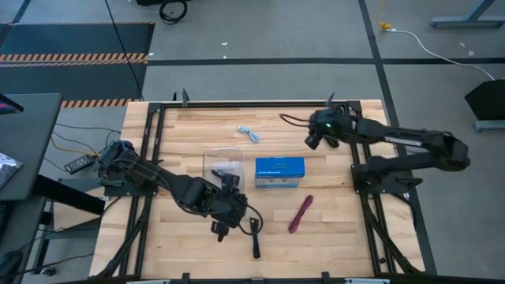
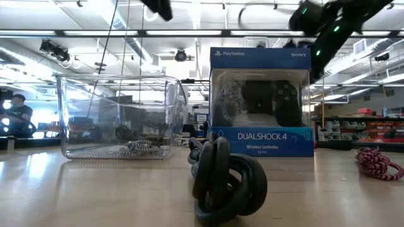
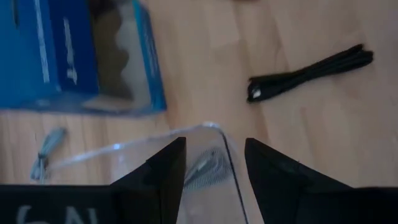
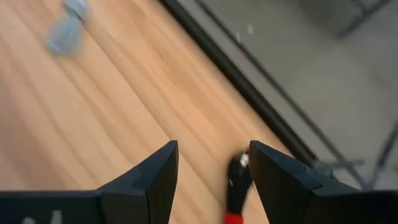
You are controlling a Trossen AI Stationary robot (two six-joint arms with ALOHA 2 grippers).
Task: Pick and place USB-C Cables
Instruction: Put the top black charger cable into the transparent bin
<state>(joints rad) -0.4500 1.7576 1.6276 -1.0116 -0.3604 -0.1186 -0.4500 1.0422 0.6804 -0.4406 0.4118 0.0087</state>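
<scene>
Step in hand, as judged: collecting cables into the clear tray [image 1: 211, 158], one braided bundle already inside
Landmark: blue box [image 1: 279, 171]
Left gripper [image 3: 211, 163]: jaws open, empty, over the tray beside the box
Right gripper [image 4: 211, 163]: jaws open, above the black-and-red cable [image 4: 235, 186], far side of box; next calls for descent and closing
Tabletop [image 1: 331, 221]: pale wood planks; workshop beyond

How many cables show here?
5: light blue cable at the back; black-and-red cable by the right tool; maroon cable before the blue box; black cable near the front edge; braided cable inside the clear tray. None seems hidden.
</scene>
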